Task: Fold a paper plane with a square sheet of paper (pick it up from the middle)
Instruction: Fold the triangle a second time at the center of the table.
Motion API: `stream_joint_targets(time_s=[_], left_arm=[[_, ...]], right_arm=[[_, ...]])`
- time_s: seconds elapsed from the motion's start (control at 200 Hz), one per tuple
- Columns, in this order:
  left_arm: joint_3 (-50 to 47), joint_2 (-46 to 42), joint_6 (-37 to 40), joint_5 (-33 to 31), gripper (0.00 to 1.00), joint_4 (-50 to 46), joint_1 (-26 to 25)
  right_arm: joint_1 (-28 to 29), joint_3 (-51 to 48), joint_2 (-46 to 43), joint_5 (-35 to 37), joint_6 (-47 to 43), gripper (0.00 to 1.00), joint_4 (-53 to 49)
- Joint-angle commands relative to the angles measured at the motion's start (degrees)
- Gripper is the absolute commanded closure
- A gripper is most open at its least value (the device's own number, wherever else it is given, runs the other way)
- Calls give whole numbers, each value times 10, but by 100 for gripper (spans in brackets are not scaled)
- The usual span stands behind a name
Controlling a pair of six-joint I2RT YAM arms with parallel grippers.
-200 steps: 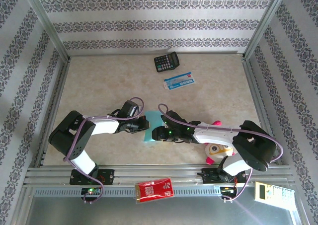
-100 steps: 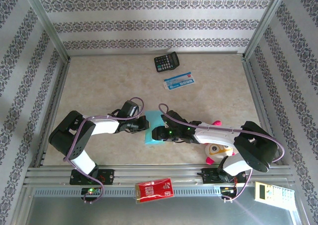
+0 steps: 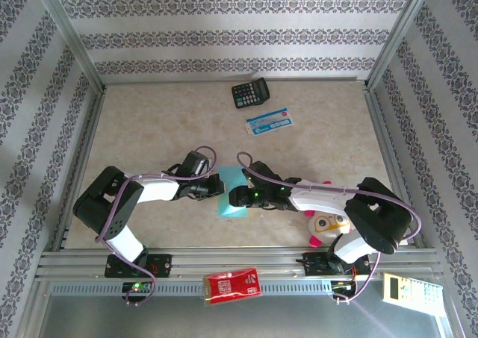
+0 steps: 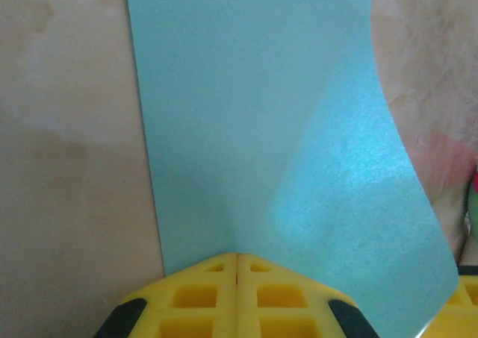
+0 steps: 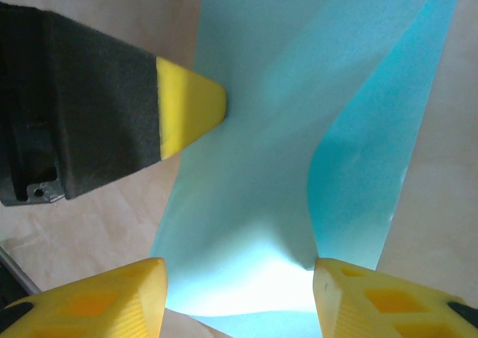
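The square sheet of paper (image 3: 232, 204) is light turquoise and lies bent and curled at the table's near middle, between the two grippers. My left gripper (image 3: 217, 187) is shut, its yellow fingertips (image 4: 237, 257) pressing down on the sheet (image 4: 254, 129) at its edge. From the right wrist the left fingertip (image 5: 196, 103) meets the paper's (image 5: 254, 174) left border. My right gripper (image 5: 239, 286) is open and straddles the sheet's near end, which arches up between the fingers; the right finger (image 5: 351, 286) touches a raised fold. The paper plane is out of view.
A black calculator (image 3: 249, 93) and a blue-and-white card (image 3: 269, 121) lie at the far middle. A pink-and-white plush toy (image 3: 326, 222) sits under the right arm. On the front rail are a red packet (image 3: 233, 285) and a pale device (image 3: 407, 287).
The right arm has crept slightly away from the bases and the sheet between its fingers has bent a little more. The left gripper has stayed shut in place.
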Motion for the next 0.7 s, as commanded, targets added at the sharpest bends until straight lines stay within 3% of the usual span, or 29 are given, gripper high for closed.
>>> stream_joint_targets(time_s=[0.0, 0.36, 0.694], left_arm=[[-14, 14, 16, -19, 100, -59, 0], [-7, 13, 19, -20, 100, -68, 0], [-5, 13, 19, -22, 100, -70, 0]], right_arm=[[-12, 20, 11, -13, -26, 46, 12], [-49, 41, 50, -43, -2, 50, 19], [-85, 50, 87, -71, 64, 73, 39]])
